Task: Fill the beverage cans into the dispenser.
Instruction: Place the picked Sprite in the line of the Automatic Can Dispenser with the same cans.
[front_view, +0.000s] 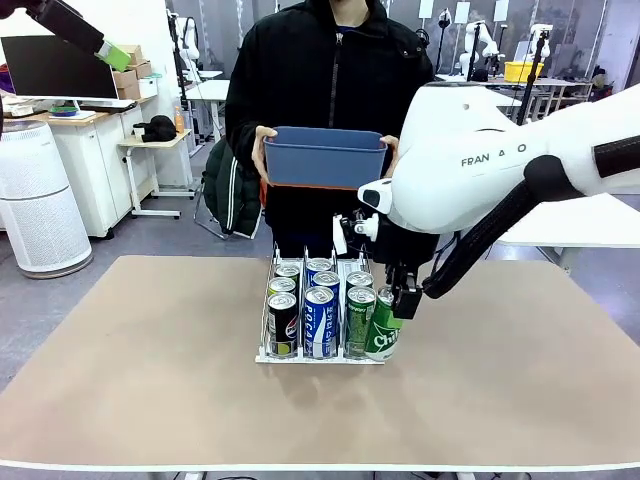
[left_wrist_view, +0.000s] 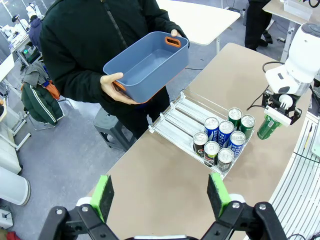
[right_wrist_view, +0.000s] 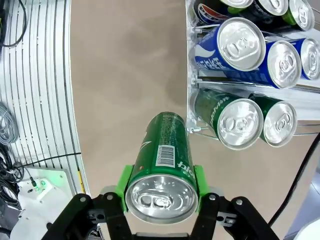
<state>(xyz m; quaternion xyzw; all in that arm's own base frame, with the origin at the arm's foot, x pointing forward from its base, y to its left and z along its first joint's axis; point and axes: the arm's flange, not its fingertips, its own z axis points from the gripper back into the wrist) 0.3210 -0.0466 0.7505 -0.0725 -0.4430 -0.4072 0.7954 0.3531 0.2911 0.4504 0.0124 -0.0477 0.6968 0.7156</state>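
Observation:
The dispenser (front_view: 268, 352), a white three-lane rack, stands mid-table with several beverage cans (front_view: 319, 320) in it: a black lane, a blue lane and a green lane. My right gripper (front_view: 394, 300) is shut on a green can (front_view: 383, 336), tilted just outside the rack's front right corner. In the right wrist view the green can (right_wrist_view: 165, 165) sits between the green pads (right_wrist_view: 123, 186), beside the dispenser (right_wrist_view: 190, 107) and its green lane (right_wrist_view: 235, 122). My left gripper (left_wrist_view: 162, 195) hangs open and empty high over the table's left side, looking down on the dispenser (left_wrist_view: 172, 112) and cans (left_wrist_view: 220, 142).
A person at the far edge holds a blue bin (front_view: 325, 157) with both hands, above and behind the rack. In the left wrist view the blue bin (left_wrist_view: 147, 62) looks empty. The back halves of the rack's lanes are free. Cables lie on the white surface (right_wrist_view: 35, 100) off the table's edge.

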